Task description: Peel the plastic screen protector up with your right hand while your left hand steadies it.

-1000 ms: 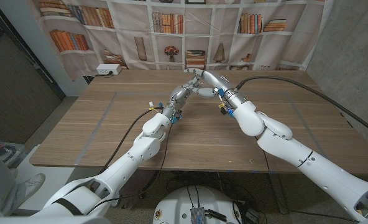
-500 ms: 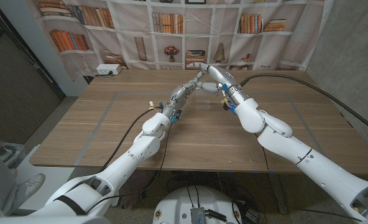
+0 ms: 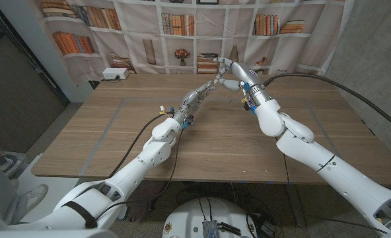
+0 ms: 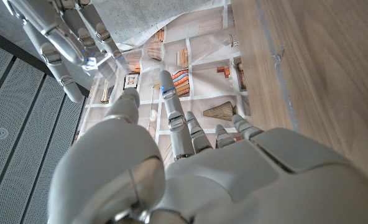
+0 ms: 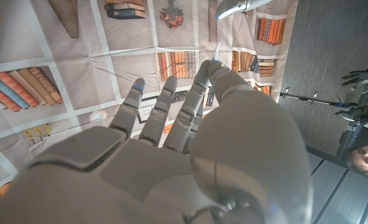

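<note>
Both hands meet in the air above the far middle of the wooden table [image 3: 116, 139]. My right hand reaches up and away, and its thumb and a finger pinch a thin clear plastic screen protector [image 3: 217, 80], which is hard to make out. In the left wrist view the film [image 4: 134, 71] shows as a faint sheet between my left hand [image 4: 190, 168] and the right hand [image 4: 66, 31] beyond it. My left hand is raised beside it, open. The right wrist view shows my right hand [image 5: 171, 149] from behind.
A bookshelf-printed curtain [image 3: 182, 33] hangs behind the table. A small white box [image 3: 115, 75] sits at the table's far left edge. Black cables [image 3: 314, 89] trail from my right arm across the table. A person [image 5: 364, 155] shows at the edge of the right wrist view.
My right hand has lifted and drawn back towards the curtain and to the right, away from the left hand. The left arm has stayed almost still.
</note>
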